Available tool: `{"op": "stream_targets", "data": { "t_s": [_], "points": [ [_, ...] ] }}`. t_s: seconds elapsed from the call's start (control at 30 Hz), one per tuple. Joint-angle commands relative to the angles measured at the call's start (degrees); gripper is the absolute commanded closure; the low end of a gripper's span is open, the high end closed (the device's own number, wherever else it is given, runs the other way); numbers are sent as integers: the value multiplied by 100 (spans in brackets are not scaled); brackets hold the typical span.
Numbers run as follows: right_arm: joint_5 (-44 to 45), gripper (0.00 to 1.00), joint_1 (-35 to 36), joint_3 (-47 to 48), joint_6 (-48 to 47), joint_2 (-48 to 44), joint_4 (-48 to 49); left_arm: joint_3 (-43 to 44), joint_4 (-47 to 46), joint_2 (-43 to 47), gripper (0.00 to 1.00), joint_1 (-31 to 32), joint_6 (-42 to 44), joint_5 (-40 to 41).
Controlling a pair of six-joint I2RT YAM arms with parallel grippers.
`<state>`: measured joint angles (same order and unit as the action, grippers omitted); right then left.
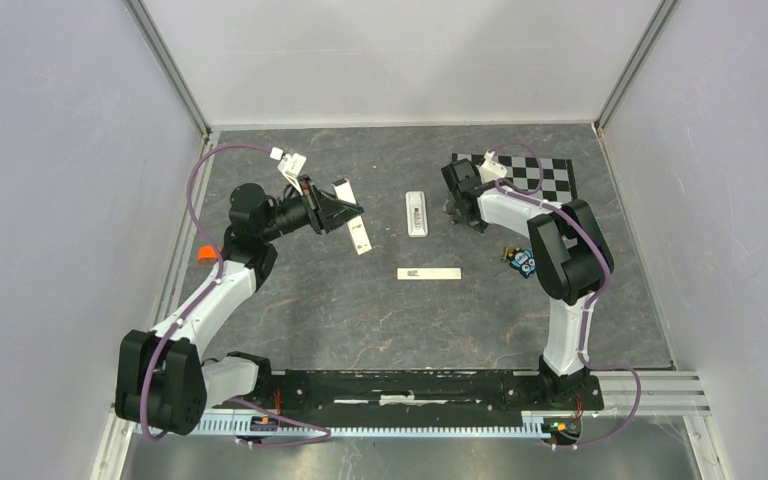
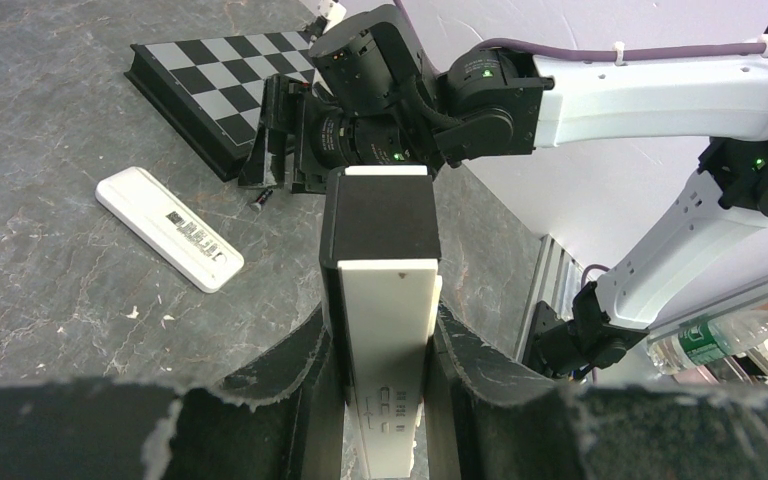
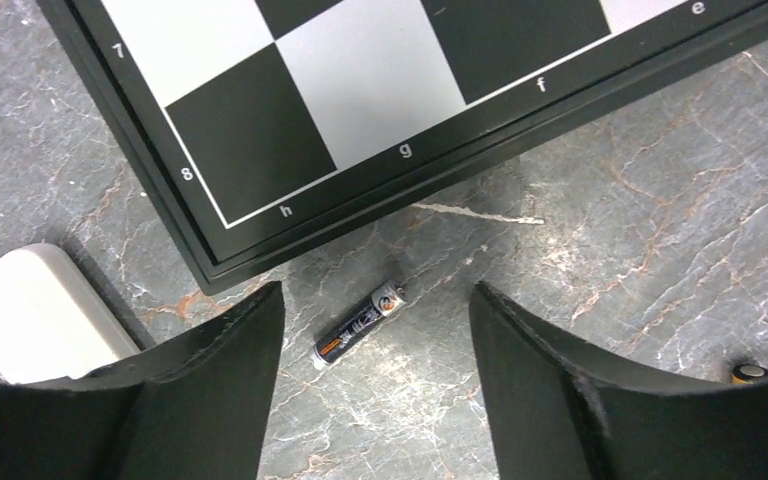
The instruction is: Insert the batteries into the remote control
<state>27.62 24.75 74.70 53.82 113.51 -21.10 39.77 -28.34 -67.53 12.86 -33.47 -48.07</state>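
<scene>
Two batteries [image 3: 359, 325], perhaps, near right hand [image 3: 375, 300]

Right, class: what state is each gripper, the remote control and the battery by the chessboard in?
Left gripper: shut on the remote control.
Right gripper: open, empty, above the battery.
Remote control: held off the table.
Battery: lying flat on the table, ungripped.

The dark grey, marble-veined table [image 1: 360, 320] carries a chessboard [image 1: 555, 175] at its far right. Just off the board's corner lies a small black battery [image 3: 360, 325], not touching the board, with a white remote [image 1: 417, 213] close by. A slim white bar [image 1: 430, 273] lies nearer the arm bases, well apart from a small blue-and-dark object [image 1: 521, 261] to its right.
</scene>
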Motion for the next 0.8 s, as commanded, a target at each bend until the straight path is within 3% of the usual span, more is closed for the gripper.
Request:
{"op": "stream_targets", "data": {
  "t_s": [0.0,0.6,0.77],
  "points": [
    [99,32,72,4,172,52,-339,5,-57,180,89,-24,293,52],
    [-403,83,139,-398,-352,-153,-246,-74,-53,199,89,-30,289,104],
    [-402,85,153,-388,-824,-178,-164,-113,-60,282,89,-36,232,306]
  ]
}}
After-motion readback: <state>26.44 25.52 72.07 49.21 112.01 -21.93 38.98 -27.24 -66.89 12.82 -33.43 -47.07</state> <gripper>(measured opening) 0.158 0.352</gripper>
